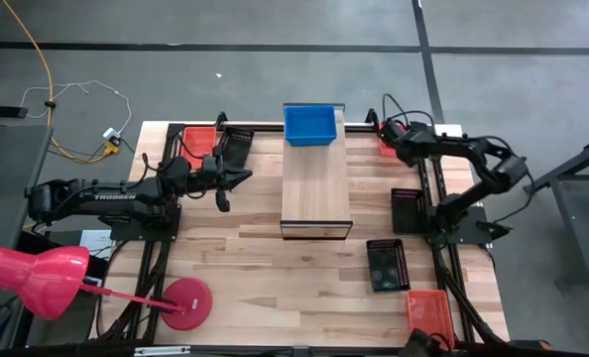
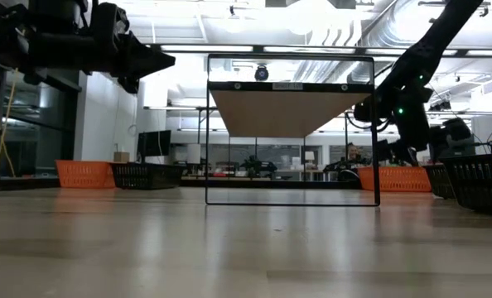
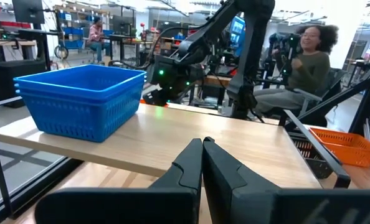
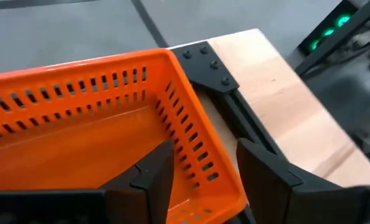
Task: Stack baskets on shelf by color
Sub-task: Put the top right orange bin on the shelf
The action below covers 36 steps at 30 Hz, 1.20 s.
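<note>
Orange mesh plastic, thin-walled, looks light and springy, so I judge the rim wall the place to pinch. The right tool stands open astride the orange basket's side wall at the worktop's far right corner. The left tool (pressed closed, empty) faces the shelf, blue baskets stacked there.
</note>
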Available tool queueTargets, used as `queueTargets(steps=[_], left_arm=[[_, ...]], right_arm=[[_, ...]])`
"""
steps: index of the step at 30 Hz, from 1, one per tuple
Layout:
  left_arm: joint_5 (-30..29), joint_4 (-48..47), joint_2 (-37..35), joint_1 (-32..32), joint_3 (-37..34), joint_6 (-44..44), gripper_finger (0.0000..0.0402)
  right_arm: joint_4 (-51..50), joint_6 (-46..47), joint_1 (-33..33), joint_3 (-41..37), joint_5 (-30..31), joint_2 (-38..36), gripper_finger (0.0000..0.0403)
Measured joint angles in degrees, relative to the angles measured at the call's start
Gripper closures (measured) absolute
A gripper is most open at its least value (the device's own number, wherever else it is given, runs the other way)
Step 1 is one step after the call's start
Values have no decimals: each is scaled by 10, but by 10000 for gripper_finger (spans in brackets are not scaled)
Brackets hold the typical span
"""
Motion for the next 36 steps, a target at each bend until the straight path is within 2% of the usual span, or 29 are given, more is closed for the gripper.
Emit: queueTargets(steps=[8, 27, 36], left_arm=[[3, 0, 0, 0, 0, -5, 402], [12, 0, 0, 0, 0, 0, 401], [12, 0, 0, 0, 0, 0, 401]], right_arm=[[-9, -13, 2, 1, 20, 7, 270], [-19, -43, 11, 1, -62, 6, 270], [-1, -69, 41, 1, -103, -2, 270]])
